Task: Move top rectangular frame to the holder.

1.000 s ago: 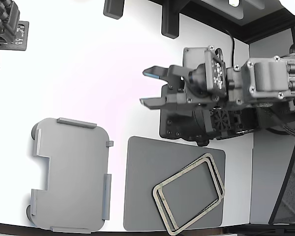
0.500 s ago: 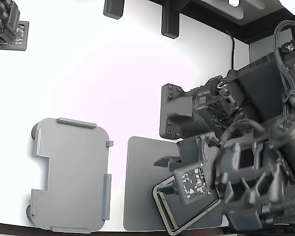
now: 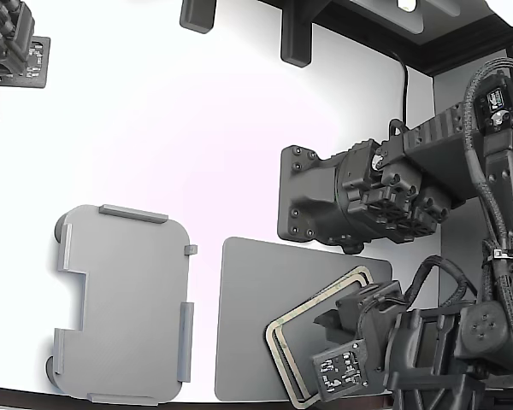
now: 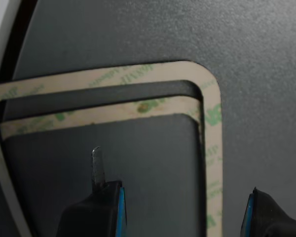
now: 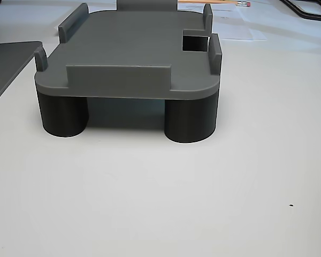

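Two tan frames lie stacked on the dark grey mat [image 3: 265,316] in the lower middle of the exterior view, the top rectangular frame [image 3: 312,307] slightly offset from the lower frame [image 3: 284,380] so both outlines show. Starting at the exterior view's left, the holder [image 3: 124,303] sits on the white table [image 3: 197,128], a light grey plate with raised edge tabs and a stepped notch on its left side, well apart from the frames. The other view shows the holder [image 5: 128,48] raised on dark cylindrical feet [image 5: 190,120], nothing lying on it. Right of the mat's middle, the arm covers the frames' right part in the lower right of the exterior view. In the wrist view the gripper [image 4: 182,210] hangs low over the top rectangular frame [image 4: 212,128], jaws spread wide to either side of one frame edge, holding nothing
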{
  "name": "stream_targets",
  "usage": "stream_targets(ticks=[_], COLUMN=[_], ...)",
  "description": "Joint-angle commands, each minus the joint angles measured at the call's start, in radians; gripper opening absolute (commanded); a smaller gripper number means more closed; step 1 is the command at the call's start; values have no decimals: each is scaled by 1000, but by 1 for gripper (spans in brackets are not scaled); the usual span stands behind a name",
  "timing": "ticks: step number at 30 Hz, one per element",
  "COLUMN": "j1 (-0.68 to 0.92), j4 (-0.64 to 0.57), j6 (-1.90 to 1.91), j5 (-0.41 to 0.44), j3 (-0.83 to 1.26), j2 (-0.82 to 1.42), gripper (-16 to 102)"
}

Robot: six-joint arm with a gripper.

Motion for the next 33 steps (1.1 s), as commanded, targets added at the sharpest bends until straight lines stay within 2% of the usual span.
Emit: stream_targets(ticks=[1, 4, 23, 33], j1=[-9, -9, -9, -12], j4=[-66, -120, -135, -184], j6=[3, 5, -91, -103], j5=[-6, -6, 20, 34], j3=[48, 120, 224, 264], j2=[37, 54, 48, 46], gripper=[100, 100, 99, 74])
